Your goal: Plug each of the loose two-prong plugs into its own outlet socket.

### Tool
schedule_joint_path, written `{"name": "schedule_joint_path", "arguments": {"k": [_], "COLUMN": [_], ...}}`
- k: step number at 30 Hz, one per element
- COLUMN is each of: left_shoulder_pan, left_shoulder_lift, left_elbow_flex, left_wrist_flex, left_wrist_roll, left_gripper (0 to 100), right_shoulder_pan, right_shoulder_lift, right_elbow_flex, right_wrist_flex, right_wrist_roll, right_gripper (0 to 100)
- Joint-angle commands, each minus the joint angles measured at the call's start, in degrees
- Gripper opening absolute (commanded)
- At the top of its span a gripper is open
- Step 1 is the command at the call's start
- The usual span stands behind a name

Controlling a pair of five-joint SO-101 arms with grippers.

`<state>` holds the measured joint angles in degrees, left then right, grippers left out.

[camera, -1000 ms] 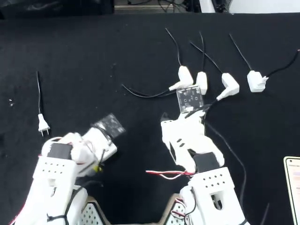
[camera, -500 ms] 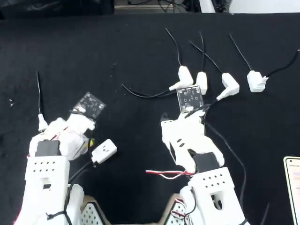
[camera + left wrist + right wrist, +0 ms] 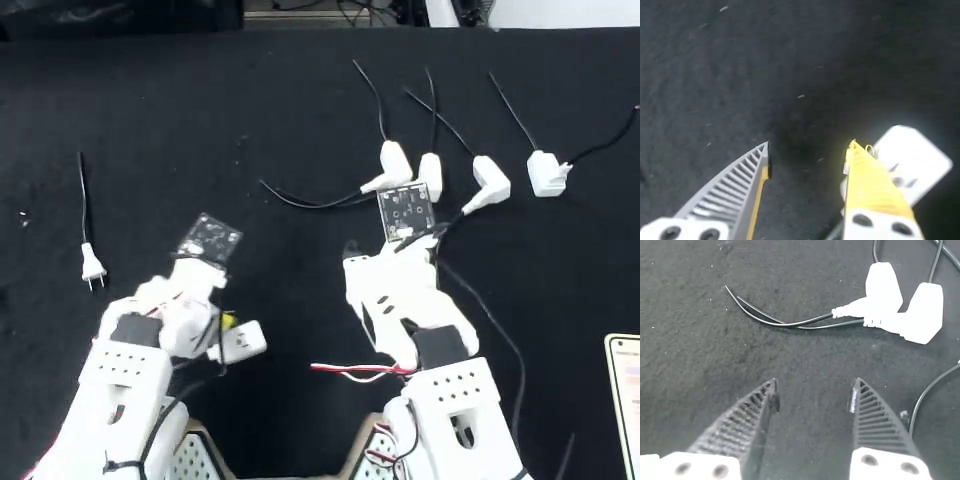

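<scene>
A loose two-prong plug [image 3: 92, 265] with a short black cord lies at the table's left. A white outlet socket [image 3: 241, 343] lies near the front, right beside my left arm [image 3: 165, 320]. In the left wrist view my left gripper [image 3: 807, 152] is open over bare black cloth. The socket [image 3: 912, 157] sits just outside its yellow finger [image 3: 865, 175], not between the fingers. My right gripper [image 3: 814, 389] is open above the cloth, short of two white plug-and-socket pairs [image 3: 882, 286] and their black cords [image 3: 780, 320].
Several white plug and socket pieces [image 3: 490, 180] with black cords lie in a row at the back centre and right, one of them [image 3: 547, 172] farthest right. A white sheet [image 3: 625, 390] lies at the right edge. The cloth between the arms is bare.
My left arm swung left toward the loose plug, then came back right beside the socket. The socket has shifted a little to the right and nearer. The right arm has not moved.
</scene>
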<state>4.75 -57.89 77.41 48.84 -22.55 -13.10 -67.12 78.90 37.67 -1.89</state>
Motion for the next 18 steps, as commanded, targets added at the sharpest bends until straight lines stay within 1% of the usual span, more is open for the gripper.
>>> {"name": "schedule_joint_path", "arguments": {"k": [1, 4, 7, 9, 11, 14, 18], "left_shoulder_pan": [5.76, 7.6, 5.32, 4.97, 4.97, 4.53, 4.53], "left_shoulder_lift": [-0.88, -0.88, -0.88, -0.7, -0.35, -0.79, -0.35], "left_elbow_flex": [-7.08, -10.33, -13.41, -13.85, -12.97, -10.07, -5.41], "left_wrist_flex": [3.69, 6.86, 10.9, 14.33, 16.09, 13.1, 5.98], "left_wrist_roll": [1.49, 1.23, 1.23, 1.05, -1.49, -4.57, -4.66], "left_gripper": [24, 24, 24, 24, 24, 24, 24], "right_shoulder_pan": [-0.26, 1.58, 1.93, 1.93, 1.76, 1.76, 1.76], "right_shoulder_lift": [-1.19, -1.19, -1.19, -0.92, -0.92, -0.92, -0.92], "right_elbow_flex": [-0.66, -0.66, -0.4, -0.4, -0.4, -0.4, -0.31], "right_wrist_flex": [-1.85, -1.93, -2.73, -3.08, -3.08, -3.08, -3.08], "right_wrist_roll": [0.18, 0.18, 0.18, 0.18, 0.18, 0.18, 0.18], "right_gripper": [22.2, 22.2, 22.2, 22.2, 22.2, 22.2, 22.2]}}
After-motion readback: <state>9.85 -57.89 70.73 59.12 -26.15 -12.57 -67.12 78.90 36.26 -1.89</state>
